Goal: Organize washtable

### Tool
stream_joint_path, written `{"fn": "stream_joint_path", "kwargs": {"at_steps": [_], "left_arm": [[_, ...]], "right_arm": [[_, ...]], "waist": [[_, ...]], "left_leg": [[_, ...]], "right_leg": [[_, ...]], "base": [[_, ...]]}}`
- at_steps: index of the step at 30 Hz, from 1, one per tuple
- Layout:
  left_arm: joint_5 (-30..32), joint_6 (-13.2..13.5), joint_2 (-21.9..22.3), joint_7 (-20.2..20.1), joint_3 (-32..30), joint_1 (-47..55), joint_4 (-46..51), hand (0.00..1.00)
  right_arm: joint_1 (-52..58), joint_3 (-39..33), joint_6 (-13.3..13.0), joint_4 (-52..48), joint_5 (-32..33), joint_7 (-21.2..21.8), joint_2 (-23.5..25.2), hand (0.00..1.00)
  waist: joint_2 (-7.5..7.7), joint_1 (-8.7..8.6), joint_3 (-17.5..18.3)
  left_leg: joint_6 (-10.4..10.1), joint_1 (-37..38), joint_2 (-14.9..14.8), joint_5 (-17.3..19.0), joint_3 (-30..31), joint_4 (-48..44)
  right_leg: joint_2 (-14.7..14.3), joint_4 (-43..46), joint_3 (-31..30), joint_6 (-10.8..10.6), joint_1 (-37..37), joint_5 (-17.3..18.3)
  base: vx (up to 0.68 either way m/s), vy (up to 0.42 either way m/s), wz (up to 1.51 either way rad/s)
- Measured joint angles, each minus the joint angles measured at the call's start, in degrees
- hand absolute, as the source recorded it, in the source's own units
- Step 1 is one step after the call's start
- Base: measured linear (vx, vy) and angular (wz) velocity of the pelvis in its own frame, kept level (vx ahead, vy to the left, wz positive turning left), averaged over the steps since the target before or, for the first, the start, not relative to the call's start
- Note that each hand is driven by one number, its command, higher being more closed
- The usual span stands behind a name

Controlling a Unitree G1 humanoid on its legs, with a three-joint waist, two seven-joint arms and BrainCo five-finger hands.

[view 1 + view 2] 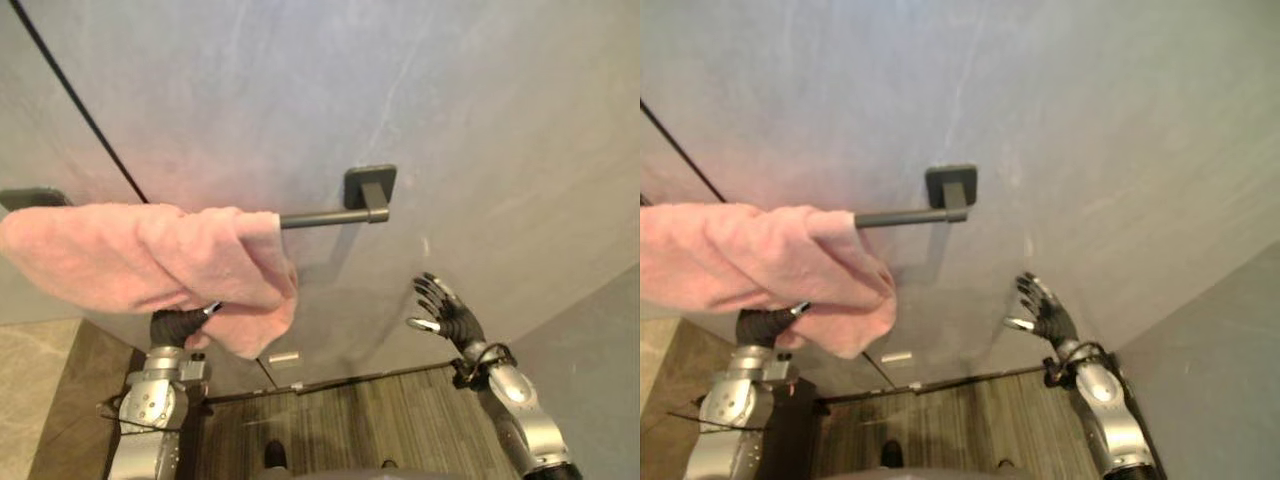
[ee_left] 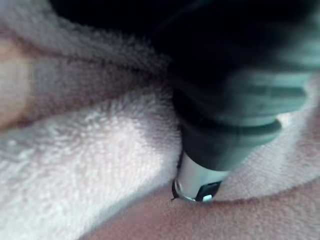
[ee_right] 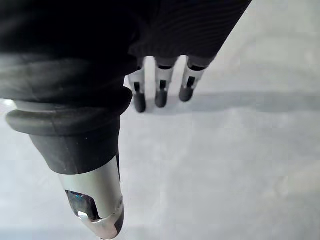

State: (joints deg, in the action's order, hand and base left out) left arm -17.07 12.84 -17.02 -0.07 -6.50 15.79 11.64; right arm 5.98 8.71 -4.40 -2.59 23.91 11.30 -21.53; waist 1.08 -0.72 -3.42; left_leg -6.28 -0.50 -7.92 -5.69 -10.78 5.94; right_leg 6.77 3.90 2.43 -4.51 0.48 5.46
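Hanging bunched over the dark towel bar on the grey wall: one pink towel, covering the bar's left end, a fold drooping below. Left hand: raised beneath the towel, buried in the cloth past its ribbed cover; whether it grips cannot be told. Right hand: lifted near the wall, below and right of the bar's bracket, fingers straight and spread, holding nothing, well apart from the towel.
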Motion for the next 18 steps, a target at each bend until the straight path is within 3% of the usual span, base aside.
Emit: {"fn": "stream_joint_path", "kwargs": {"at_steps": [8, 11, 18], "left_arm": [[0.0, 0.71, 0.03, 0.07, 0.68, -0.95, -0.01, 1.0], [-0.01, 0.74, 0.06, 0.04, 2.09, -2.03, -0.02, 1.0], [-0.03, 0.76, 1.1, 0.12, 2.36, -2.72, -0.52, 1.0]], "right_arm": [[-9.69, 8.95, -1.54, -4.28, 1.44, 2.46, -2.88, 0.0], [-16.45, 14.89, -2.48, -6.35, 1.76, 4.02, -2.44, 0.0], [-23.27, 21.45, -2.9, -6.47, 2.59, 5.03, -1.32, 0.0]], "waist": [[0.34, 0.46, 0.19], [0.4, 1.38, 0.23], [0.44, 1.7, 0.28]], "left_leg": [[0.02, -0.52, -0.07, -0.95, -0.04, -0.35], [0.03, -0.45, -0.09, -0.99, 0.04, -0.33], [0.15, -0.51, -0.06, -1.39, 1.26, 0.02]], "right_leg": [[-0.15, -0.34, -0.41, -0.83, -0.06, -1.15], [-0.18, -0.17, -0.38, -0.8, -0.02, -1.17], [-0.17, -0.01, 0.64, -0.78, 0.21, -1.14]], "base": [[0.03, 0.0, -0.02], [0.0, 0.0, 0.0], [-0.04, 0.002, 0.08]]}}
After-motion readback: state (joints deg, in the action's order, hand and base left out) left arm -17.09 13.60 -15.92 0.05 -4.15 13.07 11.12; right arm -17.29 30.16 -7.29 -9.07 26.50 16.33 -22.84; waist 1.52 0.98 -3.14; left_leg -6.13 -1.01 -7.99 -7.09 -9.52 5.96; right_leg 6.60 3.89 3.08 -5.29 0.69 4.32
